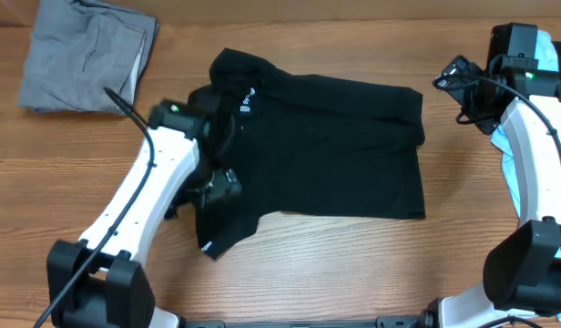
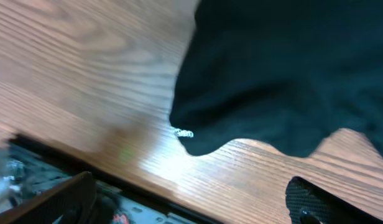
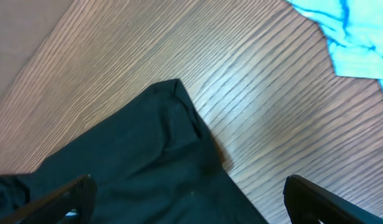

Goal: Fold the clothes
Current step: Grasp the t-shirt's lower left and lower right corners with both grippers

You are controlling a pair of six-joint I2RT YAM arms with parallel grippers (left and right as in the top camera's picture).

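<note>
We saw the black shirt lying flat near the middle of the wooden counter, its small white logo toward the far left end and one sleeve reaching toward the near edge. The left arm stretched over the shirt's left part. In the left wrist view, the left pincer had its jaws wide apart with only bare wood between them, and the shirt's wavy dark edge, with a bit of white lettering, lay just beyond the fingertips. The right pincer was also spread, holding nothing, and a corner of the black fabric lay on the counter below it. Neither pincer touched the cloth. A grey folded garment sat at the far left corner, well apart from the shirt, and a light blue shirt lay by the right arm.
</note>
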